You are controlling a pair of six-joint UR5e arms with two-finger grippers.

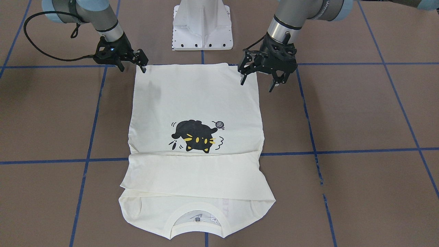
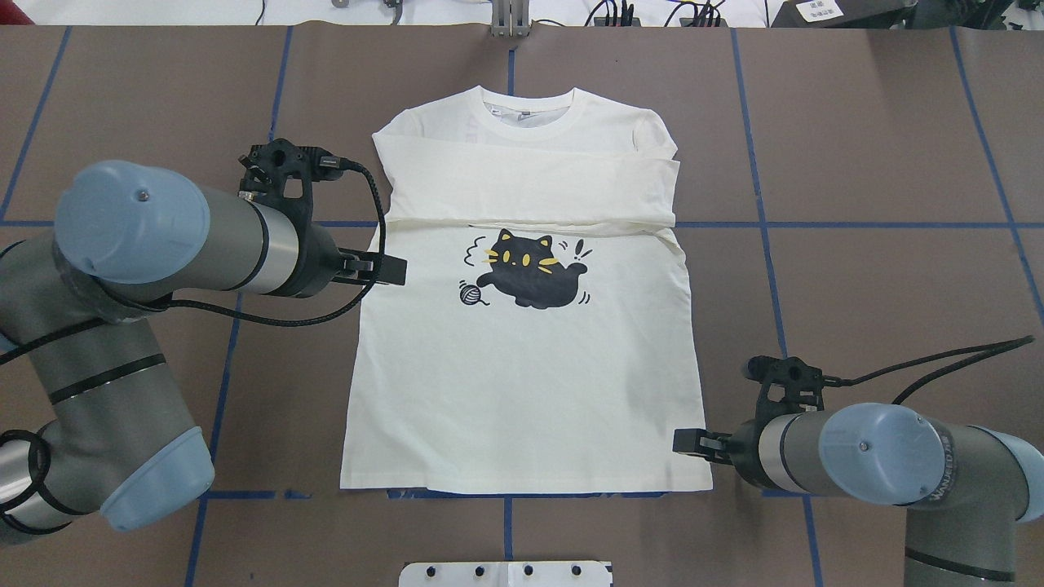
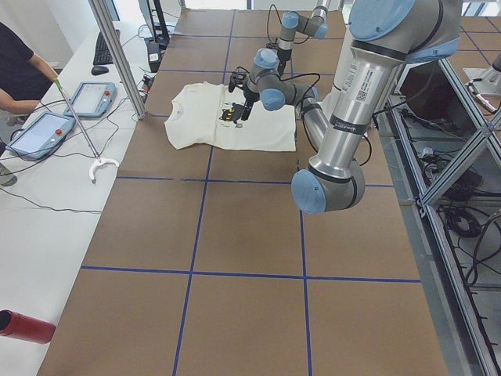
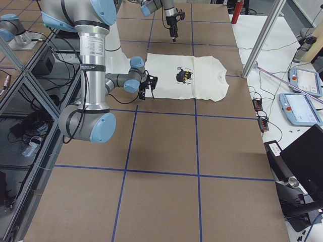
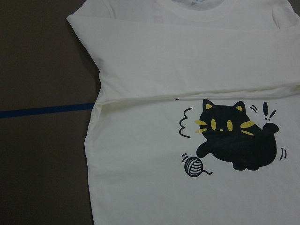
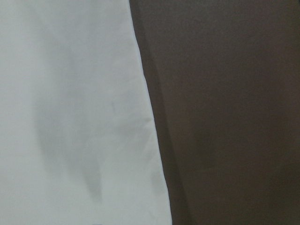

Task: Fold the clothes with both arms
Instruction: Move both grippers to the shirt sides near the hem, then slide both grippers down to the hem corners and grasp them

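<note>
Judging the T-shirt [image 1: 195,99] light and limp, I would pinch its hem corners. My left gripper [image 1: 257,85] and right gripper [image 1: 132,69] gape, empty.

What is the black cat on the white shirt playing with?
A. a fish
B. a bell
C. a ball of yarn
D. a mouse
C: on the cream-white long-sleeved T-shirt, a small grey ball of yarn is drawn right by the paw of the black cat print.
</note>
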